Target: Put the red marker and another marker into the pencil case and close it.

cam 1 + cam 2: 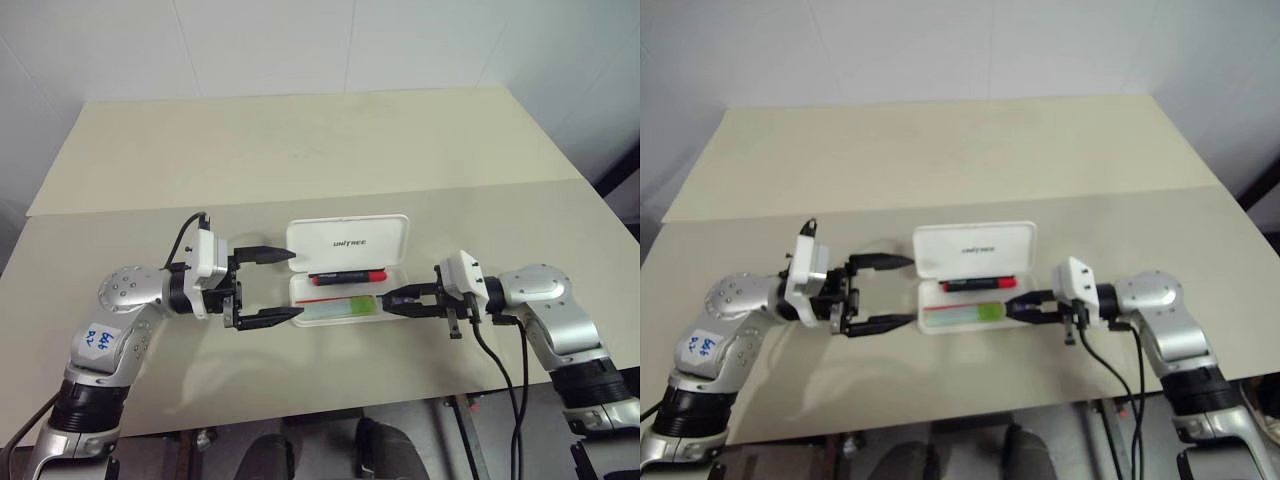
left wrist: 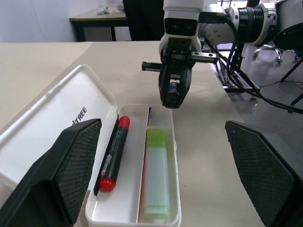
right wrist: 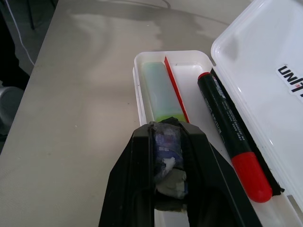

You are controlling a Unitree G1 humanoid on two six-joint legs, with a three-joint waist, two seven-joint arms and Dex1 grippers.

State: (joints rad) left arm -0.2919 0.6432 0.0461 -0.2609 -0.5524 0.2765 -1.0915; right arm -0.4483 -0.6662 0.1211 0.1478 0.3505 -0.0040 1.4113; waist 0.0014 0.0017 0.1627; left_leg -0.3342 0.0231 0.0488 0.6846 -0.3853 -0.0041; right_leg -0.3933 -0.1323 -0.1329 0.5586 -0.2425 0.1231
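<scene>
Pale beige desk point(image 1: 300, 150) runs wide under everything, its far half bare up to the white wall and a seam crossing it just behind the case. On the left, the left claw point(image 1: 278, 286) points level toward the centre with its two black fingers spread wide, one tip beside the lid's left edge and the other beside the tray's left end, neither clearly touching. At the middle lies the pencil case point(image 1: 349, 241), open, its lid laid back flat away from the robot with the lettering up. Inside the tray, the red marker point(image 1: 348, 277) lies along the hinge side and another marker point(image 1: 340, 308), the pale green one, fills the near compartment, a thin red divider between them. On the right, the right claw point(image 1: 394, 298) has its fingers closed on a small purple-and-grey object, tips just over the tray's right end. Open desk lies to either side.
</scene>
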